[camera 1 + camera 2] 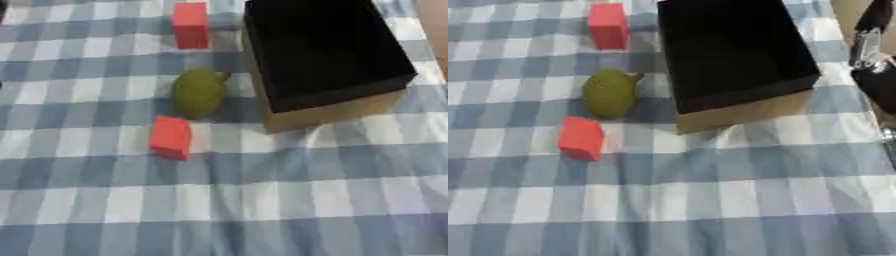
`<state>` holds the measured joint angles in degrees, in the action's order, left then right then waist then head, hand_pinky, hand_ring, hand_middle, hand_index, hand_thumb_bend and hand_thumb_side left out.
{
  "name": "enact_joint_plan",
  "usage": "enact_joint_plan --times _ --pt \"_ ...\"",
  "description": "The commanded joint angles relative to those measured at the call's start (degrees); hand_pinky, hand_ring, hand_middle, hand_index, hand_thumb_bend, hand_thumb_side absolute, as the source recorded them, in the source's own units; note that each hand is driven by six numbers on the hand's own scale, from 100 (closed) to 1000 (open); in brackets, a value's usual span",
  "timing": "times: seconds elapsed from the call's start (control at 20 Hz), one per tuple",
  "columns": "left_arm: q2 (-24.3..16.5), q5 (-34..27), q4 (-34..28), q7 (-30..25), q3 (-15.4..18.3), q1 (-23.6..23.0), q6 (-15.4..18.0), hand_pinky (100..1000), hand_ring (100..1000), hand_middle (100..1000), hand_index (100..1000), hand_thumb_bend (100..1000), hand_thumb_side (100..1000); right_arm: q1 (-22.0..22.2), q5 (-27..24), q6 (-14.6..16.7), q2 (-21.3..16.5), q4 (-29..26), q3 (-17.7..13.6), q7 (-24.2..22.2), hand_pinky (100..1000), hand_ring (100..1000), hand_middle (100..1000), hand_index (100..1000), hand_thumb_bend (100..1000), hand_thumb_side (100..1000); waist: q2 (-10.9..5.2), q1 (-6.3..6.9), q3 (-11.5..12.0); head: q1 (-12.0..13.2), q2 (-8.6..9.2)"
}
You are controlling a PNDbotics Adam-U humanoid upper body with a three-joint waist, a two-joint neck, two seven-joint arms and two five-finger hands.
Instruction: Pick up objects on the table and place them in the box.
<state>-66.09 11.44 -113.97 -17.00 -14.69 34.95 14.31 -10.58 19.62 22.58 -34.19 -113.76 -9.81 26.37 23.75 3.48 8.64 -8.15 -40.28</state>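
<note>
Blue-and-white checked cloth (262,200) covers the table. At its right edge the robot's right hand (874,75) is partly visible, its fingers impossible to judge. Nearby stands the black-lined box (324,55); left of it lie a green pear (198,93) and two red blocks (171,137) (190,25).

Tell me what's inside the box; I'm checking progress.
The box shows only a dark, bare interior; no objects visible inside. Its near wall hides the nearest strip of floor. The pear and both red blocks lie outside.
</note>
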Motion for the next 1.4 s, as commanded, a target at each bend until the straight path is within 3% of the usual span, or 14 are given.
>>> enact_joint_plan --times 0.05,0.4,0.55,0.75,0.8,0.9,1.2,1.4 --pt "-2.73 1.33 -0.62 -5.77 -3.15 3.11 0.1 823 778 729 889 372 608 -0.36 0.21 0.12 -2.19 -0.83 -0.02 -0.43 881 960 475 863 100 470 -1.24 0.98 0.22 -0.47 -0.21" --pt "-1.8 1.05 -0.62 -17.18 -9.67 9.37 -2.28 850 804 761 908 441 628 -0.2 0.14 0.09 -2.98 -0.83 0.1 -0.6 881 961 476 863 100 470 -1.31 1.9 0.76 -0.91 -0.06" --pt "-1.02 0.51 -0.62 -22.03 -12.25 11.05 -3.67 869 822 782 924 484 593 -0.19 0.1 0.07 -3.11 -0.83 0.15 -0.64 881 961 476 863 100 470 -1.36 2.1 0.73 -0.95 0.0" --pt "0.37 -0.78 -0.24 -27.51 -14.9 12.83 -6.72 891 843 802 931 562 445 -0.15 0.01 0.03 -3.06 -0.83 0.17 -0.67 881 962 475 863 100 470 -1.43 2.21 0.63 -0.86 -0.09" --pt "0.75 -1.1 -0.1 -28.58 -15.42 13.32 -7.72 891 843 802 931 562 445 -0.13 -0.01 0.02 -3.04 -0.83 0.18 -0.68 881 962 475 863 100 470 -1.45 2.23 0.63 -0.86 -0.13" --pt "1.69 -1.65 0.25 -30.3 -16.48 14.26 -9.69 894 847 797 932 574 334 -0.12 -0.08 -0.01 -3.0 -0.83 0.16 -0.69 881 963 476 863 100 470 -1.5 2.31 0.63 -0.78 -0.28" --pt "4.9 -0.37 2.09 -32.08 -20.02 17.11 -16.46 881 838 781 937 527 100 -0.06 -0.29 -0.09 -2.79 -0.83 0.14 -0.83 881 964 475 863 100 470 -1.63 2.41 0.4 -0.68 -0.61" --pt "7.0 0.58 3.29 -30.98 -22.25 18.71 -20.88 869 824 768 955 469 100 0.0 -0.41 -0.22 -2.63 -0.83 0.14 -0.93 881 967 474 863 100 470 -1.64 2.56 0.32 -0.55 -0.84"
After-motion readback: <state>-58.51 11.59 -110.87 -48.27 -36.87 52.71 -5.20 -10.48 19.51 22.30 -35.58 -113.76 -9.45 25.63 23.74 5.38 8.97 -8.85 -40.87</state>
